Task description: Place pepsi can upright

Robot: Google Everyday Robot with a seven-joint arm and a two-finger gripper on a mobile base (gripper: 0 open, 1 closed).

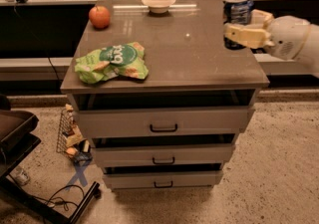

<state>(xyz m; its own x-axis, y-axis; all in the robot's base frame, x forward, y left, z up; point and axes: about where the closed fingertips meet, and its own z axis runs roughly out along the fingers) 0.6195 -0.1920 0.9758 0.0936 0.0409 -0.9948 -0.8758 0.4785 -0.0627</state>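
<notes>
The pepsi can (238, 11) is blue with a silver top and is held upright at the right edge of the grey cabinet top (189, 54). My gripper (245, 28) reaches in from the right, with its cream fingers (244, 36) on either side of the can, shut on it. The can's base is at or just above the cabinet top; I cannot tell whether it touches.
A red apple (99, 17) sits at the back left, a white bowl (158, 2) at the back middle, and a green chip bag (112, 62) at the front left. The cabinet has three drawers (163, 123) below. A dark chair (15, 133) and floor clutter stand at the left.
</notes>
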